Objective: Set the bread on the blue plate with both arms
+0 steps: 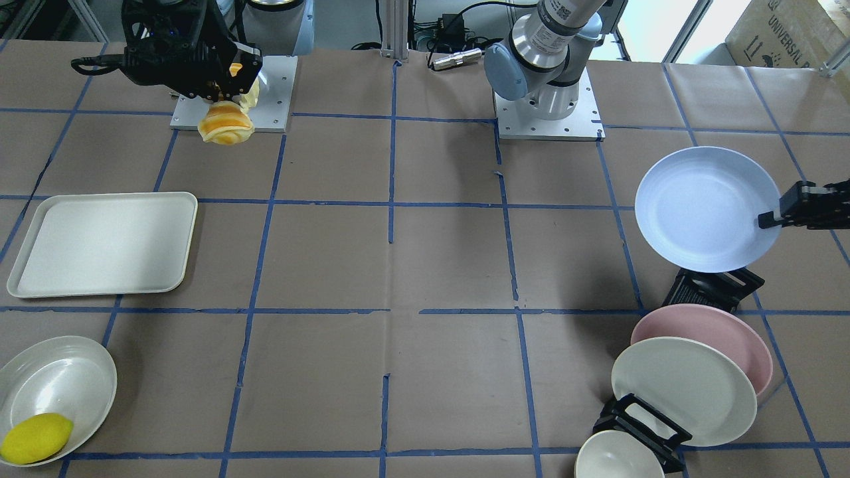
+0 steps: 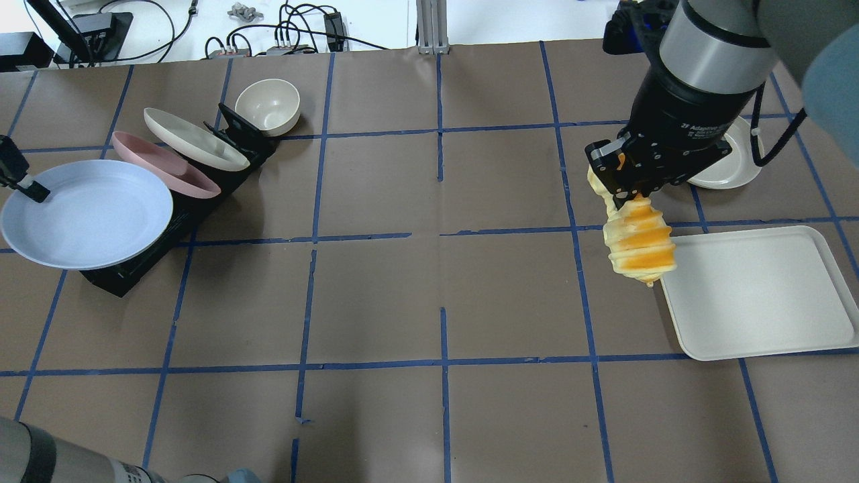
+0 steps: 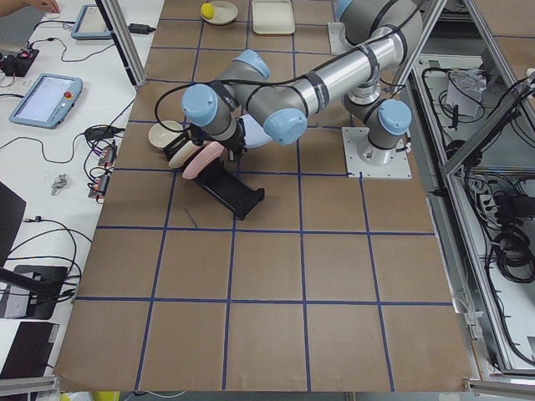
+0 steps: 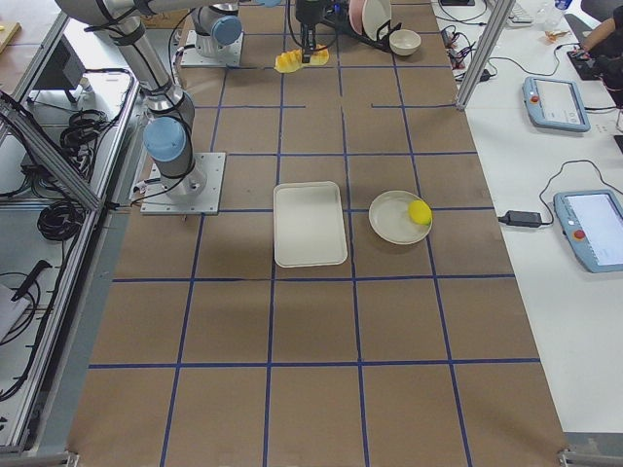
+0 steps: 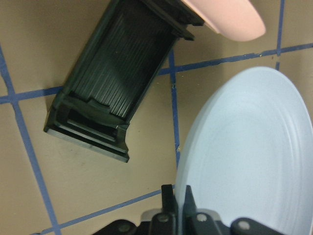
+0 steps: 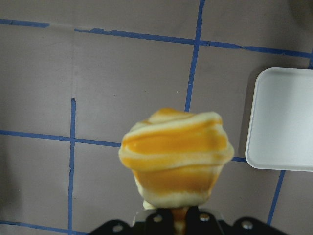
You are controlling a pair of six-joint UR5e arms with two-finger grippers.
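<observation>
Overhead view, far left: the left gripper has its fingers pinched on the rim of the blue plate. The plate is held tilted and overlaps the end of the black rack. Just right of that, a pink plate and a cream plate lean in the rack, with a small bowl beside it. Over on the right side, the right gripper is clamped on one end of the bread. The bread hangs down in the air, just past the upper-left corner of the white tray.
</observation>
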